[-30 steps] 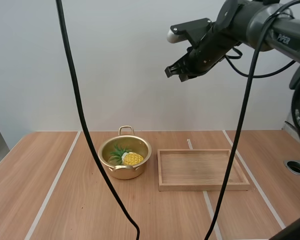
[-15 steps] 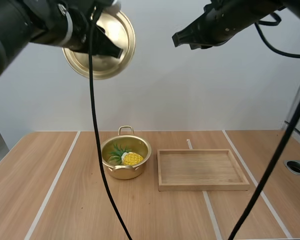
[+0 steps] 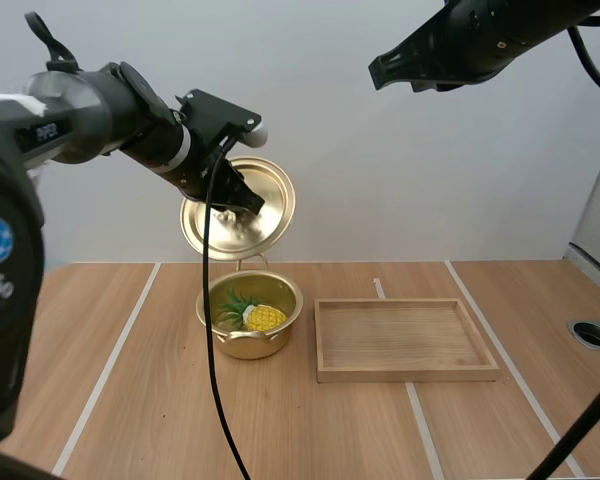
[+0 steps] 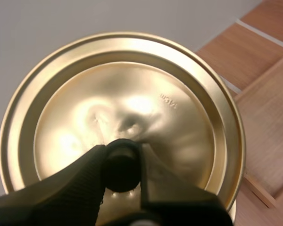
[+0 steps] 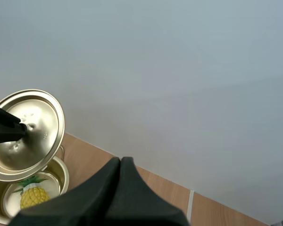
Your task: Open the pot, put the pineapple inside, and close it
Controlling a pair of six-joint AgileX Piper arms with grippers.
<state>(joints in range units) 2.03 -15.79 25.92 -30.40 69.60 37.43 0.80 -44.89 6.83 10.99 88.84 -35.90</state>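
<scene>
**Lid off, pineapple in, closing left**

The round gold metal lid (image 3: 237, 208) is pinched by its black knob (image 4: 121, 167) in the left gripper (image 4: 122, 151) and held tilted above the gold metal pot (image 3: 248, 346), near the wooden table's (image 3: 130, 400) far edge. The yellow toy pineapple (image 3: 263, 318) is seen inside. The right gripper (image 5: 120, 165), closed on nothing, is held high. Only lidding is judged left.

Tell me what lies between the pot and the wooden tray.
Nothing: the high view shows only bare table between the pot and the wooden tray.
</scene>
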